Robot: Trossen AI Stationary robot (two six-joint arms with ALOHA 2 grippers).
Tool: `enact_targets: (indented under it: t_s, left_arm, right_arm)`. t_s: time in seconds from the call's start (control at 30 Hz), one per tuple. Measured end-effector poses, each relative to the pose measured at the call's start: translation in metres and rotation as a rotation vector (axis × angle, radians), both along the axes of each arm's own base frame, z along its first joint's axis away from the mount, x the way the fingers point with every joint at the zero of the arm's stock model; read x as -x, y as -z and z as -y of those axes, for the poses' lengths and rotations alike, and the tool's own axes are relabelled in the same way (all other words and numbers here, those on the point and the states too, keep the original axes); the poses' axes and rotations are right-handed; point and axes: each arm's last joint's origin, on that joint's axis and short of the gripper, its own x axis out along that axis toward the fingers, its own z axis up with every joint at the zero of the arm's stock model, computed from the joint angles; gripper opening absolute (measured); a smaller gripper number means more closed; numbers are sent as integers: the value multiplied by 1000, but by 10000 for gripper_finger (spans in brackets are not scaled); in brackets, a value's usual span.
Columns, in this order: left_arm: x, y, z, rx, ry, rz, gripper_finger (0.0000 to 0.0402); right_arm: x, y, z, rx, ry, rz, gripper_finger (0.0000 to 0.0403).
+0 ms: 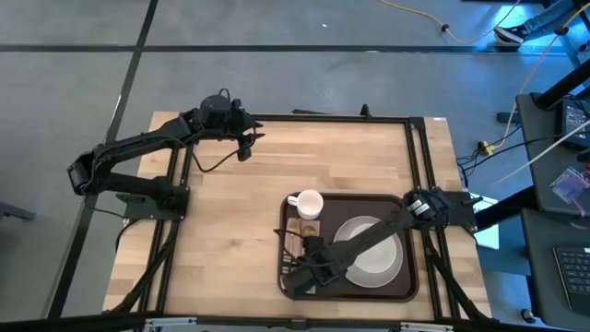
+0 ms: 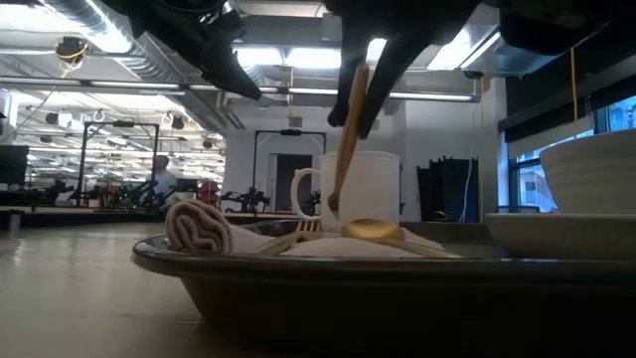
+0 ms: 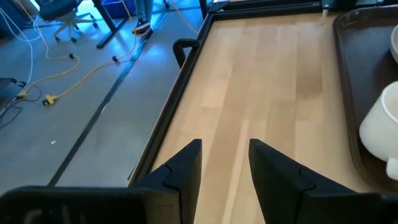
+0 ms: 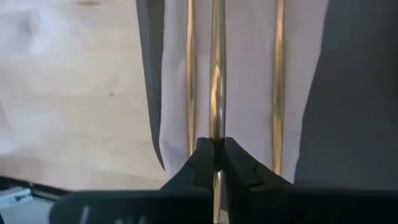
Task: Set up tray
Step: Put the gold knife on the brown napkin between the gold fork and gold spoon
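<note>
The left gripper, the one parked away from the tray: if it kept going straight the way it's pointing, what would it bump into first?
Probably nothing soon. The left gripper, open, points along bare wooden table. The white mug and brown tray sit off to one side of that line. Depth is hard to judge, but the way looks free up to the table's black edge frame.

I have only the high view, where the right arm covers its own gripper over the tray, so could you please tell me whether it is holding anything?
Observer: Yes. The right wrist view shows the right gripper shut on a thin gold utensil.
Operator: Is it lifted?
Observer: In the low view it hangs tilted in front of the white mug, its lower end close to the pale napkin. I cannot tell whether it touches.
Operator: And is the left gripper empty?
Observer: Yes. The left gripper is open, with nothing between its fingers, over the wooden table.
</note>
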Motion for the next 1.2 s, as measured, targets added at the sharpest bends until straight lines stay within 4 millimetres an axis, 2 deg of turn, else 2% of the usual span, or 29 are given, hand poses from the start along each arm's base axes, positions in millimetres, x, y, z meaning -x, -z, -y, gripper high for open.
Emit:
enact_targets:
  t_s: [0.4, 0.63, 0.9, 1.2]
  left_arm:
    - [0, 0, 0, -28, 16, -13, 127]
    - [0, 0, 0, -36, 21, -17, 127]
    - [0, 0, 0, -39, 24, -19, 127]
    - [0, 0, 0, -38, 24, -19, 127]
  right_arm:
    - [-5, 1, 7, -78, 2, -36, 6]
    - [-10, 13, 9, -82, 16, -63, 7]
    - [-16, 26, 10, -85, 16, -65, 46]
    - [-15, 27, 11, -74, 11, -82, 53]
